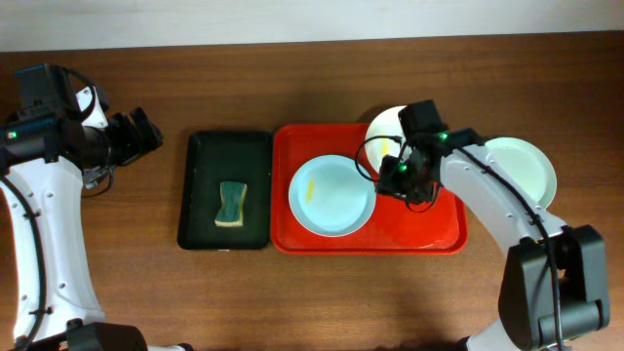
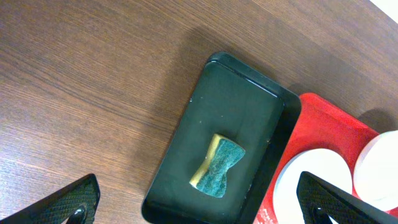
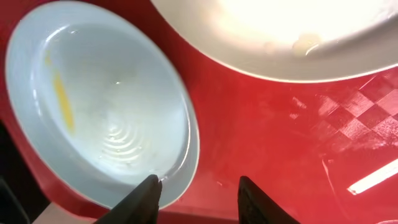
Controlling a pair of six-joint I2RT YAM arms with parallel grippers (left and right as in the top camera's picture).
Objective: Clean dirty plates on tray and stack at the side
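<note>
One pale plate [image 1: 522, 168] lies off the red tray [image 1: 429, 232], apparently done; the smeared blue plate [image 1: 331, 195] and white plate [image 1: 383, 125] sit on it, sponge [image 1: 232, 205] ungrasped, left gripper [image 1: 144, 132] and right gripper [image 3: 199, 194] both spread, empty.

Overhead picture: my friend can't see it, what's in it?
A red tray holds a pale blue plate with a yellow smear and a white plate, with the right gripper above the tray between them. Another pale plate sits on the table right of the tray; a dark tray with a sponge sits left of it.
</note>
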